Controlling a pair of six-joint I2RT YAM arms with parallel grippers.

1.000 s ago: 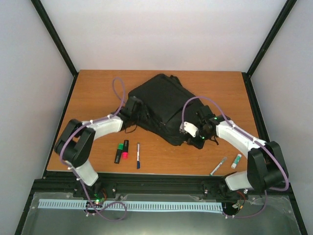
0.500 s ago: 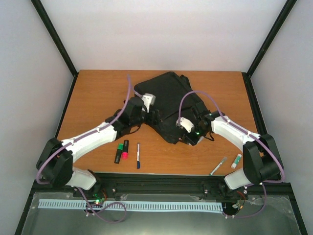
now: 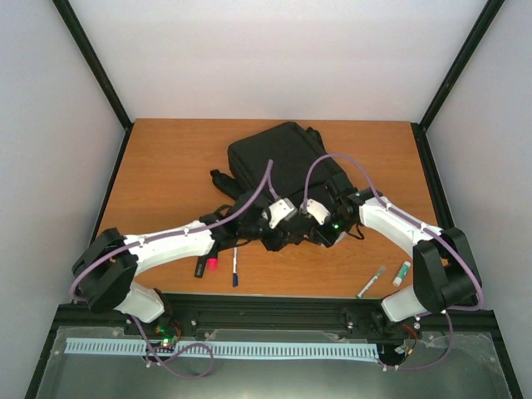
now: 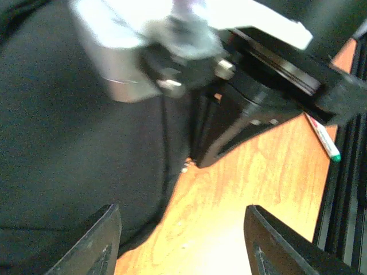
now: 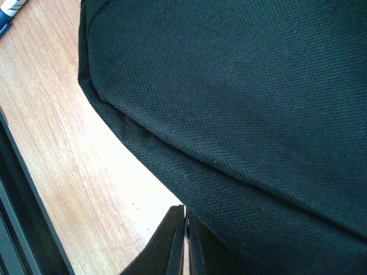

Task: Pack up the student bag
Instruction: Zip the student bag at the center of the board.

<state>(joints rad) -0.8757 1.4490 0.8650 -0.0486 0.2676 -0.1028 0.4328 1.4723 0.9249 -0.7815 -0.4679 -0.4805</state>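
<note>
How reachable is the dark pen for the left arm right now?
Probably yes: the pen lies on bare table just nearside of that arm's forearm, nothing covering it, and the left gripper is open and empty beside the student bag; it would need to pull back.

The student bag (image 3: 278,158) is black with a tiny weave. The table (image 3: 166,166) is orange-brown wood. The pen (image 3: 235,264), at the bag's seven o'clock, is blue and white.

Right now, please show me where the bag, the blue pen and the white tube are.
bag (image 3: 285,152), top view, middle of its black fabric.
blue pen (image 3: 235,267), top view, middle of its barrel.
white tube (image 3: 402,273), top view, middle of its body.
</note>
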